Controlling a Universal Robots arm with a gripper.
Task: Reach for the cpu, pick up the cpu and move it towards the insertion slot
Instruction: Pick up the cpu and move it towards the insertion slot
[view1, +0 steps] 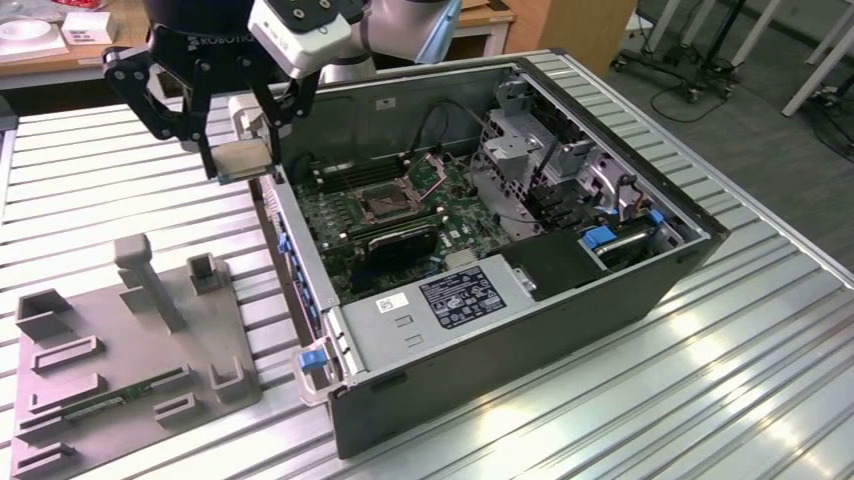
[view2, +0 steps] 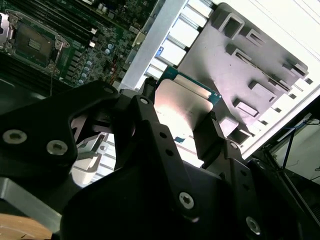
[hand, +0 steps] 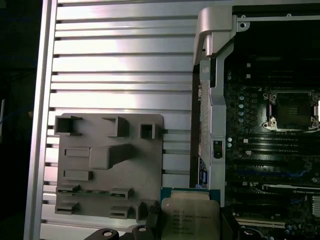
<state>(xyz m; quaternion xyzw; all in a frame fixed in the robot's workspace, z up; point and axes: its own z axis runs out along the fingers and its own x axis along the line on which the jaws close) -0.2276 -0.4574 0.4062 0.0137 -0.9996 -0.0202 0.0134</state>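
The claw (view1: 240, 160) grips the cpu (view1: 247, 160) by its edges, above the computer case's (view1: 534, 330) wall. The chip should stay level toward the insertion slot (view1: 383, 203).

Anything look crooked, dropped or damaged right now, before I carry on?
Nothing stands out. The cpu sits squarely between the fingers of the gripper, held above the case's edge. The insertion slot looks open and unobstructed. The memory stick lies in its recess on the grey tray.
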